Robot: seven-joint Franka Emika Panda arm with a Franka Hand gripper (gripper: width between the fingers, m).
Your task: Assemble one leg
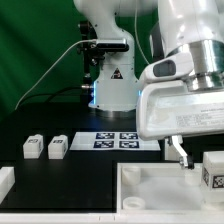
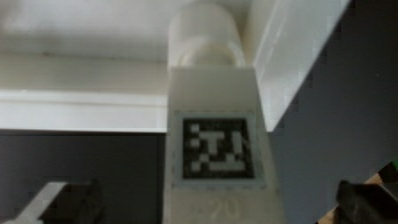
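In the exterior view, the gripper (image 1: 178, 150) is held over the tabletop (image 1: 150, 185), just beside the leg (image 1: 213, 172). In the wrist view, the fingers (image 2: 50, 205) are spread, with the leg (image 2: 217, 140) framed between them and untouched. The grasp seems to be in hand, and closing squarely on the leg is called for next.

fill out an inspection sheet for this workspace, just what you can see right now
surface: black table, marker board lying flat on it
job's things: two legs side by side at the exterior view's left; third leg standing in the white tabletop's corner
clutter: white block cut off at the exterior view's left edge, cannot tell what it is
grippers: tool open, tagged leg between its fingers, not touching
cables: thin white cable curving beside the arm
surroundings: green backdrop
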